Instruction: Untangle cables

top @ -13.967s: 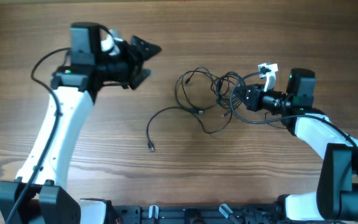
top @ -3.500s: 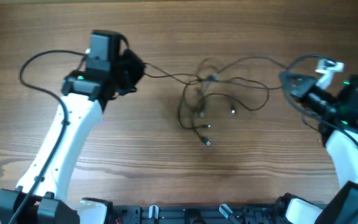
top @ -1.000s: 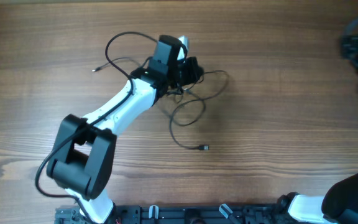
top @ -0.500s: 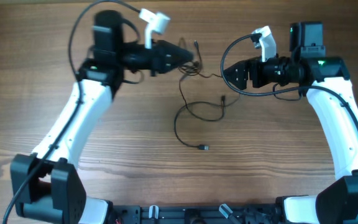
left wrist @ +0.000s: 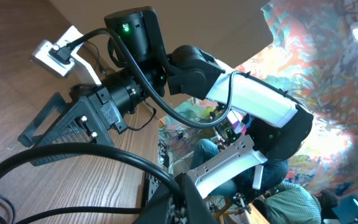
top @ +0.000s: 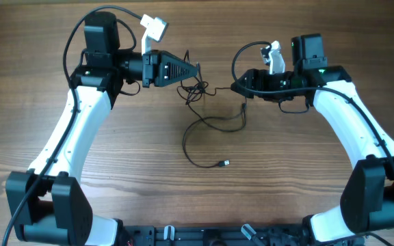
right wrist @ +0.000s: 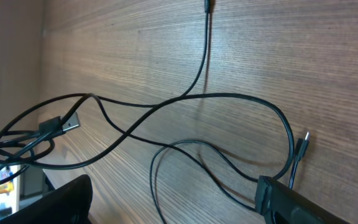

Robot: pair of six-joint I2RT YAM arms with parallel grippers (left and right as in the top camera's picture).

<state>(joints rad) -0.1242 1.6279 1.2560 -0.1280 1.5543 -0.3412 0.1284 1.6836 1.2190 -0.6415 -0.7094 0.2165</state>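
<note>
Several cables [top: 191, 89] overhead, left claw [top: 197, 70] pinching, right wrist shows plug [right wrist: 65, 124]

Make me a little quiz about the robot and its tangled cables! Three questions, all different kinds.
1. True or false: the left hand is shut on the cables.
2. The right hand is: A) open, B) shut tight, C) out of sight.
3. Fill in: one loose plug lies flat on the wooden ____.

Key: 1 true; 2 A; 3 table.
</note>
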